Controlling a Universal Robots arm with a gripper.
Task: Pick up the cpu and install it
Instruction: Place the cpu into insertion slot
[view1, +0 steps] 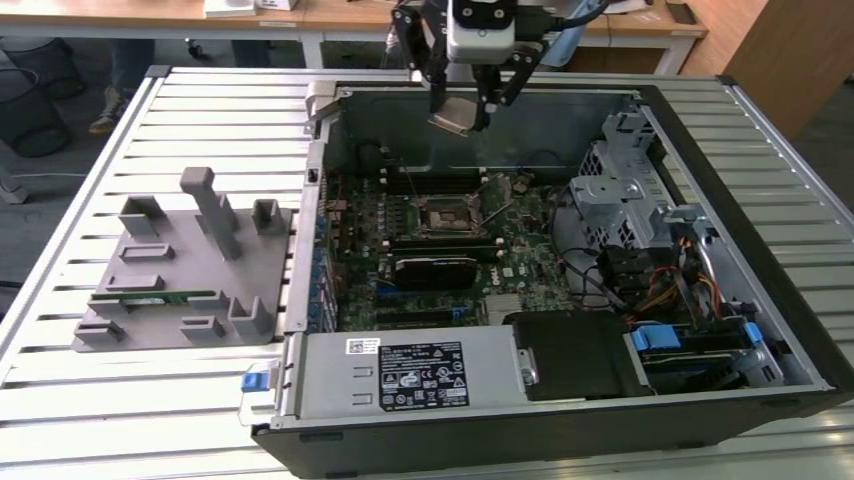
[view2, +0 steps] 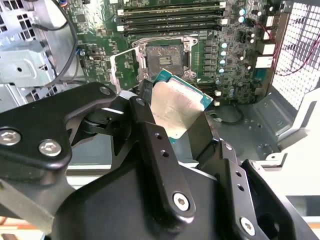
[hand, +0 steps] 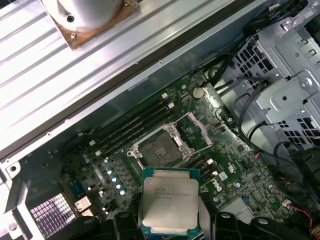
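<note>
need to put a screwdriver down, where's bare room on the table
Bare slats of the table lie between the grey fixture and the far edge, between it and the near edge, and at the exterior view's right of the computer case. Inside is crowded: motherboard, cables, drive cage, cpu held above.

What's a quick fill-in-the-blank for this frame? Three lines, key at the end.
1. The gripper is shut on the ____.
2. The motherboard socket is ____, with no chip seated in it.
3. The green memory stick lies on the gray holder at the exterior view's ____.
Missing words: cpu; empty; left.
</note>
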